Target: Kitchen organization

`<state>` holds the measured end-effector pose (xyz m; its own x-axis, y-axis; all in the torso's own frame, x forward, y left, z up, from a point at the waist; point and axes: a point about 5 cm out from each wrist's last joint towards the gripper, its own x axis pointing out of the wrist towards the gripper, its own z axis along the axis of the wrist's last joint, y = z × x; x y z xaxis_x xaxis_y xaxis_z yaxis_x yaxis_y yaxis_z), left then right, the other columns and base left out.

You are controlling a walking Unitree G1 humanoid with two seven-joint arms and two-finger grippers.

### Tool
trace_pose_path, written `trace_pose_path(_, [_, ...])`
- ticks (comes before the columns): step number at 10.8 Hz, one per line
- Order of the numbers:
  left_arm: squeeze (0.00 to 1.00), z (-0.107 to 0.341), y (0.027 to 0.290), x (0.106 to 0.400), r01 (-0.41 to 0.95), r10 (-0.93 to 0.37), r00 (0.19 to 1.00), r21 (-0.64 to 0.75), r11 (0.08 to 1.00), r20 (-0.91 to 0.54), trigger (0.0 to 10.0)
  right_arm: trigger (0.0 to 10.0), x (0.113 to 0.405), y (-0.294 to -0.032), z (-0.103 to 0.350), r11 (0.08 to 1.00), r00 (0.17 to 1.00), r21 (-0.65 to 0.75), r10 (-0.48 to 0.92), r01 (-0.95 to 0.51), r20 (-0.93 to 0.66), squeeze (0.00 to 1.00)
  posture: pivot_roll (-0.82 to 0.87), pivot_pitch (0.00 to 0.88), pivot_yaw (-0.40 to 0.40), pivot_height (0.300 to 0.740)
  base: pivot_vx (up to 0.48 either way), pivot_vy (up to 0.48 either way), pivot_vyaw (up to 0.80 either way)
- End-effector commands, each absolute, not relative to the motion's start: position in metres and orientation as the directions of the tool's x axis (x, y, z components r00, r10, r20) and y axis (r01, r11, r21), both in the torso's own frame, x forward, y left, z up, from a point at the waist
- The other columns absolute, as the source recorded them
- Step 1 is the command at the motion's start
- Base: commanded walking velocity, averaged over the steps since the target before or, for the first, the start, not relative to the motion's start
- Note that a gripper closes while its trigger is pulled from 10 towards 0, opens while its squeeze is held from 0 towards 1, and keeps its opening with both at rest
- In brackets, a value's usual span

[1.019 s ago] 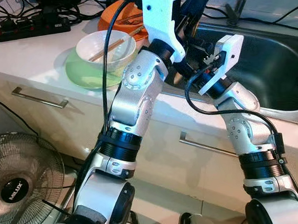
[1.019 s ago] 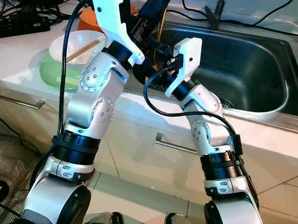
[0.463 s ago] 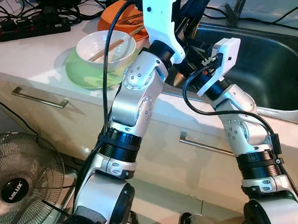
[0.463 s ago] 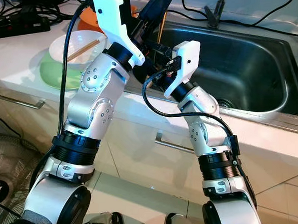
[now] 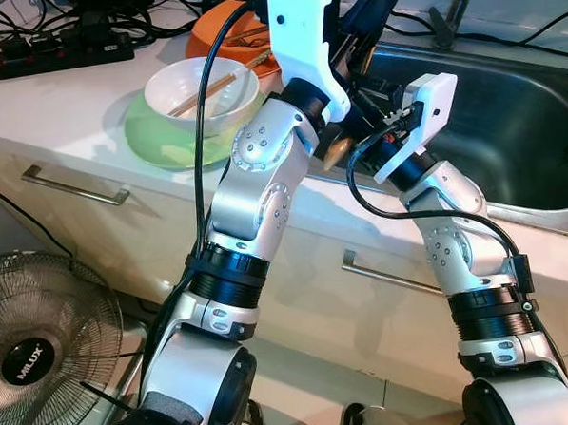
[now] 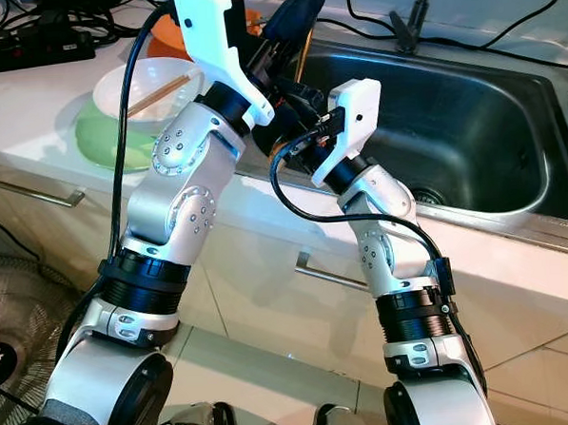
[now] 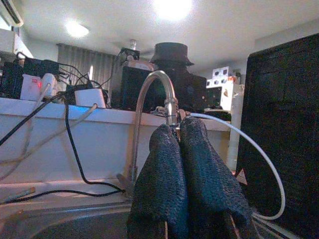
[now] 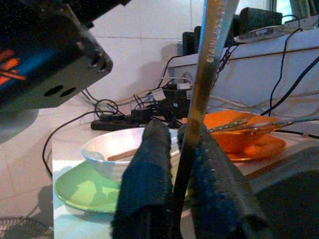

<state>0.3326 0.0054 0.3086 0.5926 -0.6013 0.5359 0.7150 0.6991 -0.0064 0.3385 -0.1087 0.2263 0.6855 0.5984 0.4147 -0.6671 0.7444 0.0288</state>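
Both silver arms raised and crossing, left claw (image 7: 185, 184) fingers pressed together, right claw (image 8: 177, 191) pinched tight

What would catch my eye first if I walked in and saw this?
Two silver robot arms rise together over the near edge of the steel sink. The right gripper pinches a long metal utensil, while the left gripper points toward the curved tap. On the counter to the robot's left, a white bowl with chopsticks sits on a green plate.
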Motion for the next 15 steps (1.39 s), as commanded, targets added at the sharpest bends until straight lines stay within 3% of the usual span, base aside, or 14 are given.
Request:
trace_pose_path(1, [0.00,0.3071,-0.0077,0.3245,0.754,-0.620,0.566,-0.038,0.655,0.544,10.0,0.0,0.3385,-0.1064,0.2311,0.740,0.670,0.005,0.606,-0.673,0.429,0.00,0.02,0.090,-0.004,0.740,0.000,0.000,0.00])
trace_pose_path(8, [0.00,0.3092,-0.0079,0.3233,0.756,-0.613,0.567,-0.052,0.653,0.550,10.0,0.0,0.3395,-0.1025,0.2280,0.735,0.669,0.004,0.614,-0.678,0.420,0.00,0.03,0.094,-0.010,0.740,0.000,0.000,0.00])
trace_pose_path(9, [1.00,0.3095,-0.0071,0.3235,0.753,-0.610,0.568,-0.050,0.656,0.553,10.0,0.0,0.3397,-0.1024,0.2274,0.737,0.671,0.005,0.613,-0.676,0.418,0.00,0.03,0.093,-0.011,0.740,0.000,0.000,0.00])
trace_pose_path(15, [1.00,0.3106,-0.0046,0.3242,0.753,-0.601,0.572,-0.067,0.654,0.558,10.0,0.0,0.3470,-0.1096,0.2265,0.783,0.718,0.022,0.558,-0.621,0.416,0.00,0.03,0.092,-0.011,0.740,0.000,0.000,0.00])
